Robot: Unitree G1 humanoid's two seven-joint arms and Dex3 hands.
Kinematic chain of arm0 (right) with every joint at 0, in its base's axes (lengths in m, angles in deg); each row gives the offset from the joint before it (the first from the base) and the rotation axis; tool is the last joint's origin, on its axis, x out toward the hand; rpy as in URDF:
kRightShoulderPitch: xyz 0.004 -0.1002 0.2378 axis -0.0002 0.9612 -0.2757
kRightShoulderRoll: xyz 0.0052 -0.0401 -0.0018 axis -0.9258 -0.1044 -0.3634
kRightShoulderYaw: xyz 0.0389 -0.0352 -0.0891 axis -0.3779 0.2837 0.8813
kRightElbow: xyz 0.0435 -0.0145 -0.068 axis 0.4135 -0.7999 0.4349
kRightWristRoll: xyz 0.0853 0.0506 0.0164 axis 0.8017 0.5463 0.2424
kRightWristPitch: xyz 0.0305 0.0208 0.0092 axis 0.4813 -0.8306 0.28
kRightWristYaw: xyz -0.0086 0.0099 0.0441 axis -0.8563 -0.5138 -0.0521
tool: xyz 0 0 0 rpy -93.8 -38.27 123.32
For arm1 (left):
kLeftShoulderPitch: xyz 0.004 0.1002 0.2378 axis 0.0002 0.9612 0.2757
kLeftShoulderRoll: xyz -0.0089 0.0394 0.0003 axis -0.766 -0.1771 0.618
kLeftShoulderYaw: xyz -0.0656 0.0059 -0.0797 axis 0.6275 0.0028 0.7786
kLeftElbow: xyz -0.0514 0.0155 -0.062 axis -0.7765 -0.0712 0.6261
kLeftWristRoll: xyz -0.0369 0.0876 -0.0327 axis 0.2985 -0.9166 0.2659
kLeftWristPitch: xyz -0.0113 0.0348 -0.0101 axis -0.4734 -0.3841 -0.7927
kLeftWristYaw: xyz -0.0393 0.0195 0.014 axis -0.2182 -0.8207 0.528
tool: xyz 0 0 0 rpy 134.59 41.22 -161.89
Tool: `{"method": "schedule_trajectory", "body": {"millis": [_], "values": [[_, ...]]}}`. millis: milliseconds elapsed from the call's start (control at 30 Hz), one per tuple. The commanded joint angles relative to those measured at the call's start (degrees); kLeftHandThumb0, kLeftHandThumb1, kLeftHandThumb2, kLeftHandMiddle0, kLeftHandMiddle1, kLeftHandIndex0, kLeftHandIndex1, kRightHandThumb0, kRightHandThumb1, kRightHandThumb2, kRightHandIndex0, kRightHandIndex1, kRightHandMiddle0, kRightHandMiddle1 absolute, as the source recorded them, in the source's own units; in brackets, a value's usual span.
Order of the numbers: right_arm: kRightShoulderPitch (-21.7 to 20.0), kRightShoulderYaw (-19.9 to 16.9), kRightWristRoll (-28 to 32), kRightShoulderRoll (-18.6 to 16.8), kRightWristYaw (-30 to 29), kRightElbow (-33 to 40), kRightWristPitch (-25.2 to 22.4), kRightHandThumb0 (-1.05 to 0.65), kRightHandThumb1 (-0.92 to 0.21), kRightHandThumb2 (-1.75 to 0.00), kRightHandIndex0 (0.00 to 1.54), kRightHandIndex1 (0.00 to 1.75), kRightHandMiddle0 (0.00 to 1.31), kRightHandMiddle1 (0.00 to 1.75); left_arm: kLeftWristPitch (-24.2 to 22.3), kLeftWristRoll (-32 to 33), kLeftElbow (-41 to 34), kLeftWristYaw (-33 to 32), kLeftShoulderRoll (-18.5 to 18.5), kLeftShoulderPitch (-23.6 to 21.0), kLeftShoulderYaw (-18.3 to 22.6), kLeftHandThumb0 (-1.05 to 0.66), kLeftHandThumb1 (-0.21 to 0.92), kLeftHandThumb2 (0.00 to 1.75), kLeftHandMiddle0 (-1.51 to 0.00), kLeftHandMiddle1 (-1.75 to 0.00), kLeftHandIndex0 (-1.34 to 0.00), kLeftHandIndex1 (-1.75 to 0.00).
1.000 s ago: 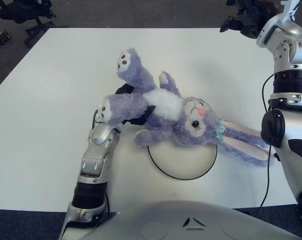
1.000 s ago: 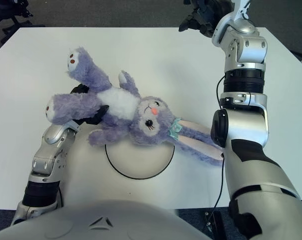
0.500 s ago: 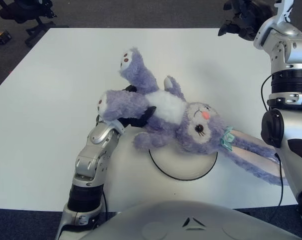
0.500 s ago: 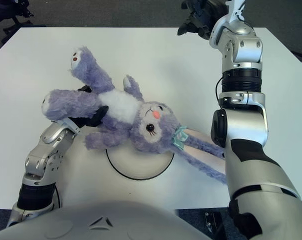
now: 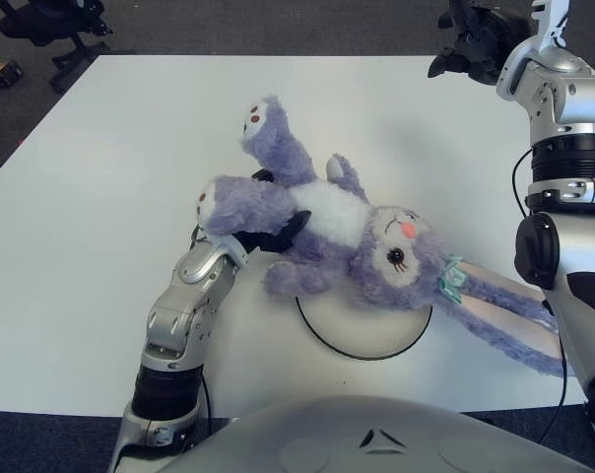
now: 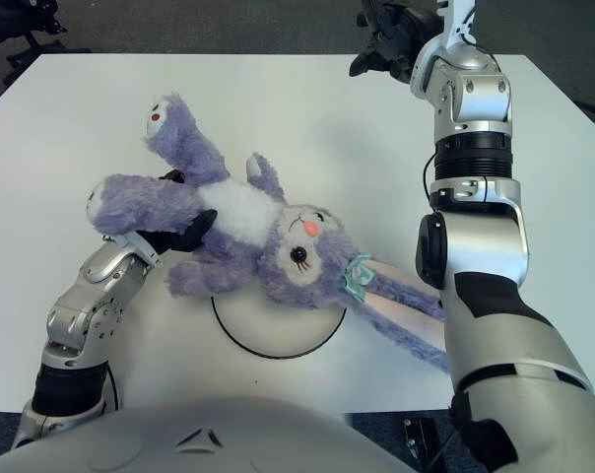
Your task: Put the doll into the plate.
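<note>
Left hand (image 5: 268,232) is up off the white bench (image 5: 100,197), black fingers (image 5: 288,227) clamped on the doll (image 5: 347,241) at its lower body, between the two legs and the white belly. Doll is a purple plush rabbit, lying tilted face-up, legs pointing to the far left, head toward the near right. One leg sticks up and away, sole with brown spots showing; the other leg runs left over the hand. Head with pink nose and dark eye sits over the far rim of the plate (image 5: 366,340). Plate is white with a dark rim, flat on the bench just in front of the robot's torso; the head and one arm of the doll cover its far edge, the near part is bare. Cannot tell whether the head touches the plate or hangs above it. Teal bow at the base of the long ears; ears trail off to the right, reaching the right forearm. Right hand (image 6: 391,34) shows raised at the far right edge of the bench, well apart from the doll; its fingers are slightly open. Office chair (image 5: 51,25) on the dark floor, far left corner.
</note>
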Motion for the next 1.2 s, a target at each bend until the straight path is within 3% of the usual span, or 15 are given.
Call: {"method": "schedule_trajectory", "body": {"millis": [0, 467, 667, 967, 1000, 1033, 1167], "values": [[-1.09, 0.09, -0.47, 0.24, 0.15, -0.48, 0.95, -0.35, -0.92, -0.52, 0.78, 0.86, 0.20, 1.75, -0.18, 0.21, -0.78, 0.00, 0.05, 0.02, -0.64, 0.12, 0.50, 0.74, -0.88, -1.75, -0.66, -1.75], [-0.77, 0.02, -0.93, 0.00, -0.05, -0.14, 0.89, -0.35, -0.92, -0.52, 0.78, 0.87, 0.20, 1.74, 1.55, -0.19, -0.06, 1.14, -0.41, 0.22, -2.03, 0.10, 0.51, 0.72, -0.87, -1.75, -0.66, -1.75], [-0.40, 0.01, -1.04, -0.07, -0.28, 0.41, 0.61, -0.35, -0.92, -0.45, 0.77, 0.89, 0.27, 1.67, 5.07, -1.97, 1.51, 2.45, -0.79, 0.60, -3.62, 0.05, 0.64, 0.46, -0.77, -1.75, -0.61, -1.75], [-0.33, 0.00, -1.07, -0.08, -0.35, 0.49, 0.59, -0.35, -0.92, -0.44, 0.76, 0.89, 0.28, 1.66, 5.98, -2.57, 1.82, 3.09, -1.66, 0.73, -4.14, 0.03, 0.69, 0.36, -0.74, -1.75, -0.59, -1.75], [-0.25, 0.00, -1.08, -0.08, -0.38, 0.58, 0.58, -0.35, -0.92, -0.44, 0.76, 0.89, 0.28, 1.66, 5.94, -2.95, 1.68, 3.52, -2.34, 0.79, -4.38, 0.10, 0.72, 0.36, -0.70, -1.68, -0.55, -1.75], [-0.20, 0.00, -1.08, -0.06, -0.39, 0.64, 0.57, -0.35, -0.92, -0.44, 0.76, 0.89, 0.28, 1.66, 5.70, -3.05, 1.48, 3.91, -2.84, 0.84, -4.51, 0.06, 0.72, 0.44, -0.62, -1.55, -0.56, -1.64], [-0.14, 0.00, -1.07, -0.05, -0.38, 0.79, 0.48, -0.35, -0.92, -0.44, 0.76, 0.89, 0.28, 1.65, 4.77, -2.08, 1.13, 4.77, -3.49, 0.84, -4.48, 0.01, 0.74, 0.47, -0.51, -1.39, -0.61, -1.43]]}}
